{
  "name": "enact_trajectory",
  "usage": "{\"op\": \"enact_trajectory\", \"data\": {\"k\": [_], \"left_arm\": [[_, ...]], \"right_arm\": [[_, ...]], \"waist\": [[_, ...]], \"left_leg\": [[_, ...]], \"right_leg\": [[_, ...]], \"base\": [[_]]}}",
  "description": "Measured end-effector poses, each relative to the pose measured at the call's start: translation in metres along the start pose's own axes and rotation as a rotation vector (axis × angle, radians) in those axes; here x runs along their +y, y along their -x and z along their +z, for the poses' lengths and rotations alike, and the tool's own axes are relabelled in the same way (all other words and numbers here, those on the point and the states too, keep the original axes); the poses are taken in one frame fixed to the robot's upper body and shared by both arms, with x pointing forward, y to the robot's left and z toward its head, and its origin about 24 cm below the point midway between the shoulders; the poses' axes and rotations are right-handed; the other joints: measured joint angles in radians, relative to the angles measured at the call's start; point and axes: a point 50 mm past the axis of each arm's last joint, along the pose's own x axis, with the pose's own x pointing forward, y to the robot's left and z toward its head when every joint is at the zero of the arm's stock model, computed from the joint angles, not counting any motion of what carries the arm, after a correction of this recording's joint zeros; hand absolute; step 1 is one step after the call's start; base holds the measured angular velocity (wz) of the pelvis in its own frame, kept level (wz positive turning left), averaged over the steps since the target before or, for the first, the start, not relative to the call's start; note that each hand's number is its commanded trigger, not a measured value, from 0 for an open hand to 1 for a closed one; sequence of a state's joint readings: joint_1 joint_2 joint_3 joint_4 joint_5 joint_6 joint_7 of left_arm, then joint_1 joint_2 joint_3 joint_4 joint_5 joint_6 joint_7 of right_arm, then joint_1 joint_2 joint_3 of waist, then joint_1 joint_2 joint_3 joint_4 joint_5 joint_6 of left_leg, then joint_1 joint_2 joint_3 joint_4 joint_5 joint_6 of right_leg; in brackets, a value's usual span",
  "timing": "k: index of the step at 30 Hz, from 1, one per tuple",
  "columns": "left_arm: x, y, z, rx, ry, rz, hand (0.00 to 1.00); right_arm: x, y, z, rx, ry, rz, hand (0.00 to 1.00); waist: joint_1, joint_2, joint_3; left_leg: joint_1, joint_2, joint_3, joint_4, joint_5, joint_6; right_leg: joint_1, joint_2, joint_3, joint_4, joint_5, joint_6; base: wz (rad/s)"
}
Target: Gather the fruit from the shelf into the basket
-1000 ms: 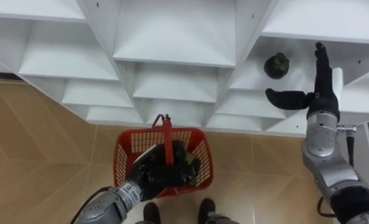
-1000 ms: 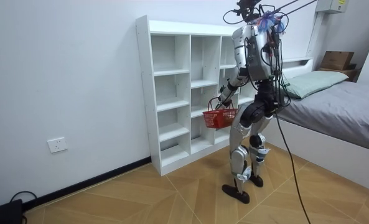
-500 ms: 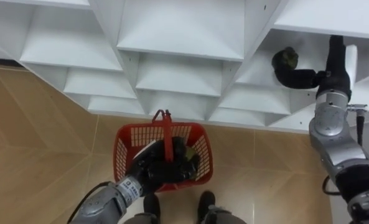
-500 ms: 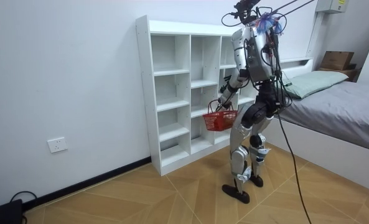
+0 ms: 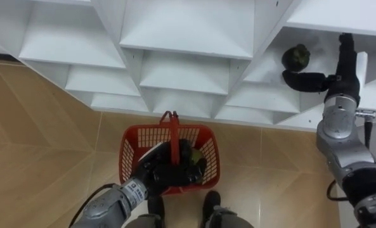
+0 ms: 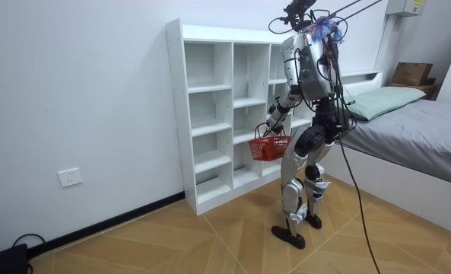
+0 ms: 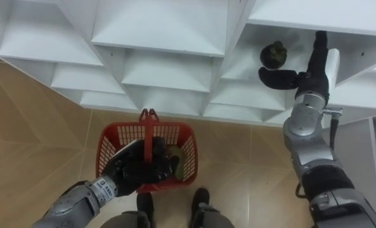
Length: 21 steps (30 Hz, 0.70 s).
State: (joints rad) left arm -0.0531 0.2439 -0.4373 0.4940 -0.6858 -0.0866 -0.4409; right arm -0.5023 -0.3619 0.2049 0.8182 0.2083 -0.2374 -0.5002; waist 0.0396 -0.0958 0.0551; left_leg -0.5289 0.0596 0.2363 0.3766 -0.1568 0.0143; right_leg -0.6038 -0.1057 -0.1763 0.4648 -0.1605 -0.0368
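a dark green fruit (image 5: pixel 296 57) sits on a shelf in the right column of the white closet (image 5: pixel 181 38). the right hand (image 5: pixel 341 75) is beside it, open, fingers straight forward and thumb stretched out just under the fruit; whether they touch is unclear. lower down, the left hand (image 5: pixel 165 171) is curled round the handle of a red basket (image 5: pixel 132 144) hanging above the wooden floor (image 5: pixel 42 133).
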Motion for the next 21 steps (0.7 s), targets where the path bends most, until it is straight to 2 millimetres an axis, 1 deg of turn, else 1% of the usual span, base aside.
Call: {"op": "enact_trajectory", "data": {"k": [7, 12, 16, 21], "left_arm": [[0.0, -0.001, 0.0, -0.002, 0.01, 0.009, 1.0], [-0.003, -0.004, 0.001, 0.002, 0.001, -0.001, 1.0], [-0.005, -0.007, 0.003, 0.007, -0.01, -0.018, 1.0], [-0.005, -0.008, 0.003, 0.018, -0.009, -0.024, 1.0]], "right_arm": [[0.0, -0.003, -0.005, 0.066, 0.007, -0.004, 0.0], [0.003, -0.008, 0.004, 0.052, -0.002, 0.015, 0.0], [0.003, -0.012, 0.004, 0.074, -0.014, 0.014, 0.0], [0.001, -0.014, 0.001, 0.09, 0.013, 0.015, 0.0]], "waist": [[0.022, -0.01, 0.0068], [0.029, -0.01, 0.0068], [0.043, -0.01, 0.0068], [0.048, -0.01, 0.007]], "left_leg": [[-0.011, -0.001, 0.003, 0.001, 0.001, 0.001], [-0.02, -0.001, 0.002, 0.0, 0.001, 0.001], [-0.022, 0.0, 0.002, 0.0, 0.001, 0.001], [-0.023, -0.003, 0.002, 0.0, 0.002, 0.002]], "right_leg": [[-0.017, 0.0, 0.008, 0.0, 0.0, 0.0], [-0.023, -0.001, 0.004, 0.003, 0.0, 0.0], [-0.025, -0.001, 0.002, 0.004, 0.0, 0.0], [-0.024, -0.014, -0.027, 0.007, 0.0, 0.0]], "base": [[-0.02], [0.01], [0.0], [0.01]]}}
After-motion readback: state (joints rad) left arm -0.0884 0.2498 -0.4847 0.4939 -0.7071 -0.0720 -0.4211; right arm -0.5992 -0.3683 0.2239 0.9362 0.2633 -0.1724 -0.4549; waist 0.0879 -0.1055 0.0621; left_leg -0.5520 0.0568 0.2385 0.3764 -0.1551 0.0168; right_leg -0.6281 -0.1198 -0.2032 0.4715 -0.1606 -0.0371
